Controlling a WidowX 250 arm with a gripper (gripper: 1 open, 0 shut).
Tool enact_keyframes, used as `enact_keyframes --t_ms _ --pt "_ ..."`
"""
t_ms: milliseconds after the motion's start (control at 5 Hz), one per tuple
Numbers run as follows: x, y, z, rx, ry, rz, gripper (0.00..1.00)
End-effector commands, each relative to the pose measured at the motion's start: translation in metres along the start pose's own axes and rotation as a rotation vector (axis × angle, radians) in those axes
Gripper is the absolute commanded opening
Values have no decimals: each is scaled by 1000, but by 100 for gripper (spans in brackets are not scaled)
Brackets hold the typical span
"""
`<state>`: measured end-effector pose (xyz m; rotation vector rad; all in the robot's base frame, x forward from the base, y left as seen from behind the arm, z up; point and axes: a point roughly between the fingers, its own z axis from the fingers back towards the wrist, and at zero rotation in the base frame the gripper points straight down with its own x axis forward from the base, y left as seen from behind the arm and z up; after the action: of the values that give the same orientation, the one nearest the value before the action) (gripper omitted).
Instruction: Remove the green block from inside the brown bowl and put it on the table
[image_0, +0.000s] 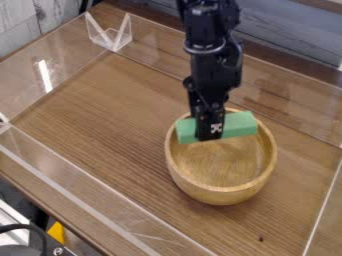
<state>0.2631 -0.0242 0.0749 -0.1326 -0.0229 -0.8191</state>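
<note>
My black gripper (209, 130) points straight down and is shut on the green block (238, 124). The block sits tilted at the far rim of the brown bowl (201, 188), both its ends still inside the bowl's outline. I cannot tell whether the block touches the rim. The bowl stands on the table (107, 115), right of centre. The fingertips cover the middle of the block.
Low clear acrylic walls (54, 170) edge the tabletop on the left and front. A clear acrylic corner piece (110, 32) stands at the far left. Bare wood lies to the left of the bowl.
</note>
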Motion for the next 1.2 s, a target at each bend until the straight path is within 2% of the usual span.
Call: enact_keyframes --t_ms 0,400,800,1000 --pt "11 11 13 35 -24 -62 0" --pt "17 14 26 38 -19 -83 0" --pt "14 8 11 42 -13 -95 0" --pt "15 10 17 41 -9 -136 0"
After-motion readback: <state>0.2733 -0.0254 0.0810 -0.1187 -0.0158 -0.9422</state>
